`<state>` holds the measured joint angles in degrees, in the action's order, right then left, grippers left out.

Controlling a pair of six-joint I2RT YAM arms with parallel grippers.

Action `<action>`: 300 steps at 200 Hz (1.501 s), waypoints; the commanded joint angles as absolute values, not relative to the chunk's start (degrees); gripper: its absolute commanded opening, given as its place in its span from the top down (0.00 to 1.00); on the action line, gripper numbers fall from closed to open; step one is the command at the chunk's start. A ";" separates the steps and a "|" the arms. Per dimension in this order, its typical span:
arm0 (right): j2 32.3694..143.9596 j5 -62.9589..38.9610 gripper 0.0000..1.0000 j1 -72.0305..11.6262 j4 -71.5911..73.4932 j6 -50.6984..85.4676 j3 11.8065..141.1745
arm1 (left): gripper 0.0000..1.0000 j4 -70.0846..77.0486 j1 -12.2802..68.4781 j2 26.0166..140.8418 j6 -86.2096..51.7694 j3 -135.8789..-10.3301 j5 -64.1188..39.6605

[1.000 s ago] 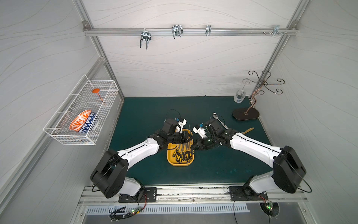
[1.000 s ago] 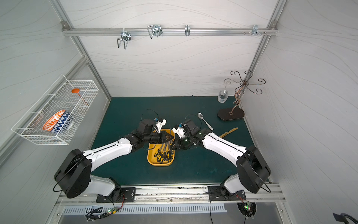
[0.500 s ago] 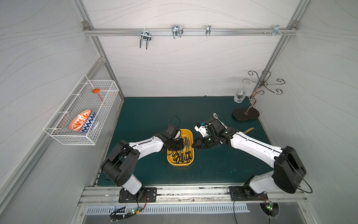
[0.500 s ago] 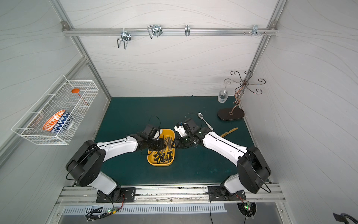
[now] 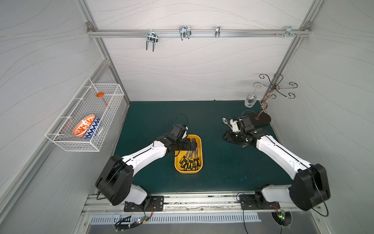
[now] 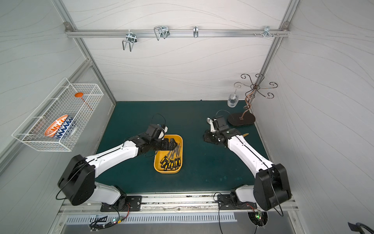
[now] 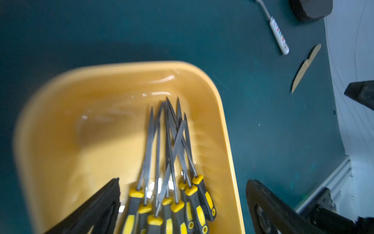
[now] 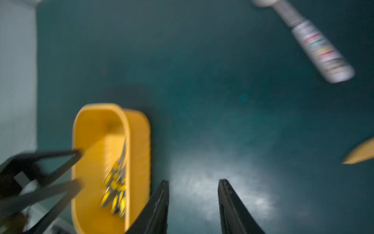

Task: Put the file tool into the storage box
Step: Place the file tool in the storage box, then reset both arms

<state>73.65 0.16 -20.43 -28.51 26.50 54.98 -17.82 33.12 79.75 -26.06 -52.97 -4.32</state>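
Observation:
The yellow storage box (image 5: 188, 171) (image 6: 168, 171) sits mid-table on the green mat. Several file tools (image 5: 190, 161) (image 6: 171, 161) (image 7: 172, 154) with black-and-yellow handles lie bunched inside it, tips crossing. My left gripper (image 5: 191, 142) (image 6: 171, 142) (image 7: 183, 180) hangs over the box's far end, open wide and holding nothing, with the file handles below the gap. My right gripper (image 5: 227, 137) (image 6: 206, 137) (image 8: 193, 181) is low over bare mat to the right of the box (image 8: 137, 141), open, with nothing between its fingers.
A white-handled spoon (image 5: 225, 121) (image 7: 278, 34) (image 8: 321, 50) and a wooden knife (image 6: 245, 134) (image 7: 305, 67) lie beside the right arm. A hook stand's dark base (image 5: 261, 119) and a glass jar (image 5: 250, 101) stand back right. A wire basket (image 5: 85, 117) holding a bowl hangs on the left wall.
My left gripper was shut over the box and has opened wide. My right gripper has pulled away from the box to the right and opened a little more.

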 commanded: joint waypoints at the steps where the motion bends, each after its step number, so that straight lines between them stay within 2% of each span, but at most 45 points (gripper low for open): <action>1: 68.64 22.05 0.53 -16.70 -23.45 22.48 49.25 | 0.00 -18.10 30.61 73.91 -15.41 -54.56 16.20; 15: 66.36 28.33 0.49 -16.25 -9.05 15.42 42.34 | 0.00 -9.66 28.60 70.43 -7.99 -49.83 25.48; 22: 66.22 29.53 0.38 -16.24 -0.46 10.88 38.31 | 0.00 -3.96 27.59 69.65 -3.82 -46.67 30.97; 29: 67.02 29.96 0.33 -16.13 6.38 6.67 35.33 | 0.00 3.16 26.48 69.60 0.73 -43.51 36.27; 31: 67.49 29.90 0.28 -16.10 8.23 5.69 34.59 | 0.00 5.10 26.07 69.67 2.01 -42.61 37.41; 33: 67.89 29.73 0.14 -16.02 9.55 4.59 34.11 | 0.00 6.81 25.63 69.87 3.29 -41.87 38.20; 35: 68.48 29.52 0.05 -15.94 10.56 3.67 33.64 | 0.00 7.96 25.13 70.16 4.45 -41.30 38.75; 39: 69.66 29.13 0.01 -15.67 12.64 2.21 33.10 | 0.00 10.27 23.87 70.80 6.28 -40.31 39.35; 53: 74.48 28.60 0.01 -14.57 14.99 0.42 33.37 | 0.02 10.67 18.12 73.42 3.77 -39.74 38.95; 66: 78.37 29.18 0.01 -13.57 19.70 0.16 32.28 | 0.07 10.19 12.29 74.26 -1.84 -38.48 33.92; 81: 81.21 27.11 0.01 -12.26 26.73 -0.09 30.17 | 0.09 16.58 7.17 74.25 -4.12 -33.98 26.29; 97: 83.02 22.45 0.01 -10.42 32.69 -0.01 28.55 | 0.09 21.72 4.49 75.19 -5.33 -30.81 22.86; 120: 84.97 14.98 0.01 -7.70 37.64 1.76 27.51 | 0.08 31.07 3.87 78.31 -3.45 -27.49 22.05; 152: 90.07 11.33 0.01 -6.49 48.68 1.40 23.79 | 0.06 37.05 3.36 83.39 -1.57 -27.75 22.03; 154: 90.12 11.29 0.01 -6.50 48.95 1.36 23.71 | 0.04 37.37 3.17 83.69 -1.62 -27.72 21.59; 159: 89.87 10.50 0.01 -6.38 48.70 1.31 23.75 | 0.01 38.32 2.89 84.28 -1.59 -27.54 20.06; 201: 90.15 -0.82 0.01 -4.51 43.18 -0.49 26.48 | 0.00 44.98 -0.06 87.90 -1.15 -25.10 7.46; 210: 90.19 -1.82 0.01 -4.06 43.91 -0.35 26.25 | 0.00 51.13 -0.70 89.97 -0.69 -23.63 5.55; 221: 90.26 -2.09 0.01 -3.95 43.74 -0.28 26.35 | 0.00 45.35 -0.70 88.48 -1.01 -24.89 4.95; 233: 90.26 -2.15 0.01 -3.87 43.65 -0.27 26.38 | 0.00 48.89 -0.70 89.61 -0.84 -24.18 5.22; 300: 90.22 -2.11 0.01 -3.85 43.42 -0.31 26.45 | 0.00 47.79 -0.18 88.94 -0.78 -24.18 6.38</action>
